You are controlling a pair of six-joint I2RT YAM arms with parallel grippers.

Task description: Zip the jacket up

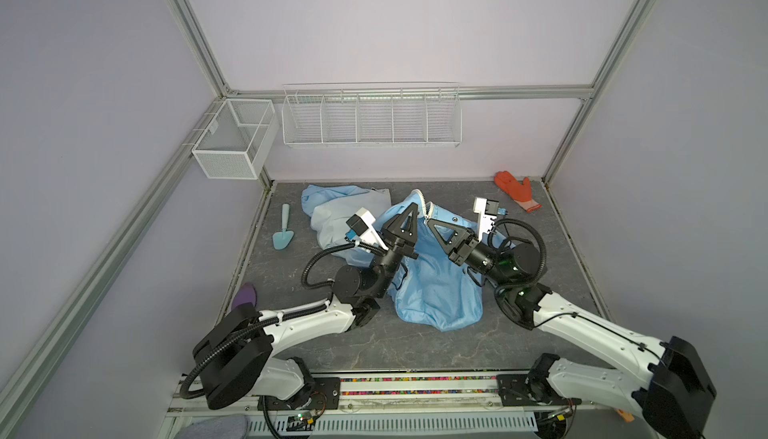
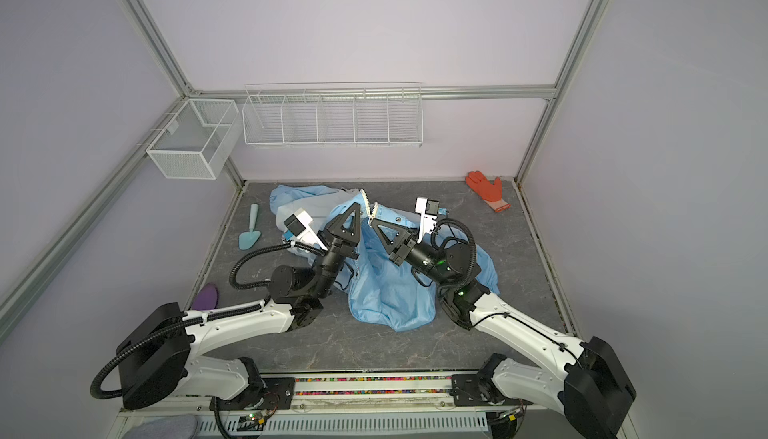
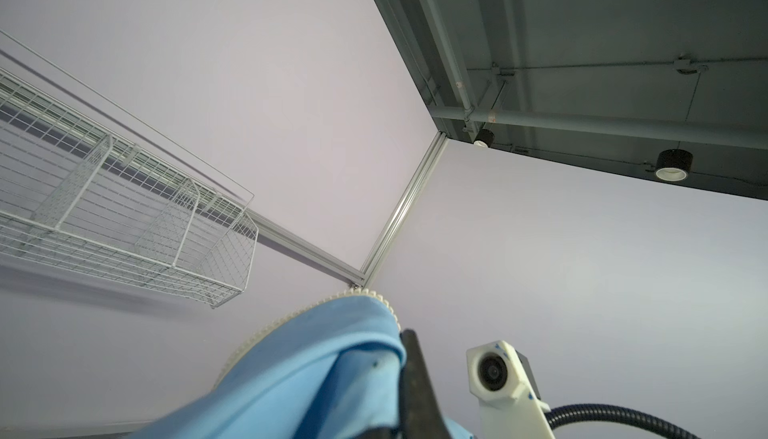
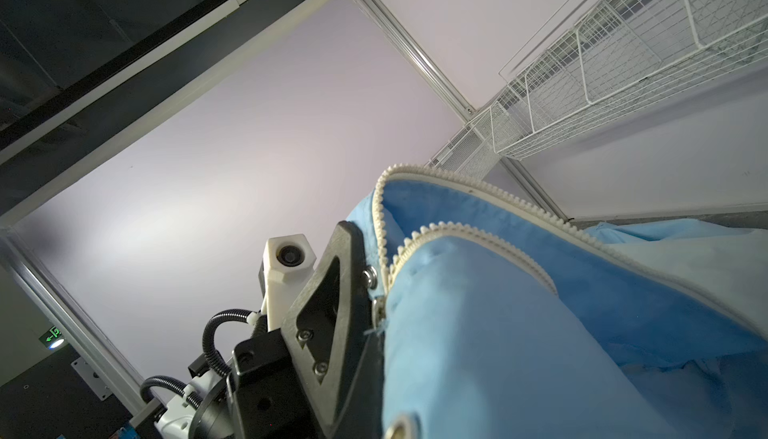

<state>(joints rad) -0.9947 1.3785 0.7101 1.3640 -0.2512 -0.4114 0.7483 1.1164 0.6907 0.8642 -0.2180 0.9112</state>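
Observation:
The jacket (image 1: 436,291) (image 2: 386,291) lies crumpled mid-table, light blue, paler toward the back left. Its white zipper (image 1: 424,199) (image 4: 478,191) is lifted between both grippers, and its two tooth rows stand apart. My left gripper (image 1: 412,207) (image 2: 356,207) is shut on the fabric beside the zipper. Close to its right, my right gripper (image 1: 429,222) (image 2: 372,222) is shut on the other front edge. In the left wrist view, jacket cloth (image 3: 299,358) covers all but one black finger (image 3: 411,358). In the right wrist view the fabric (image 4: 498,333) hides the right gripper's own fingers.
An orange glove (image 1: 515,191) lies at the back right corner and a teal trowel (image 1: 284,233) at the left. A purple object (image 1: 245,296) sits by the table's left edge. A wire shelf (image 1: 372,116) and a mesh box (image 1: 232,137) hang on the walls.

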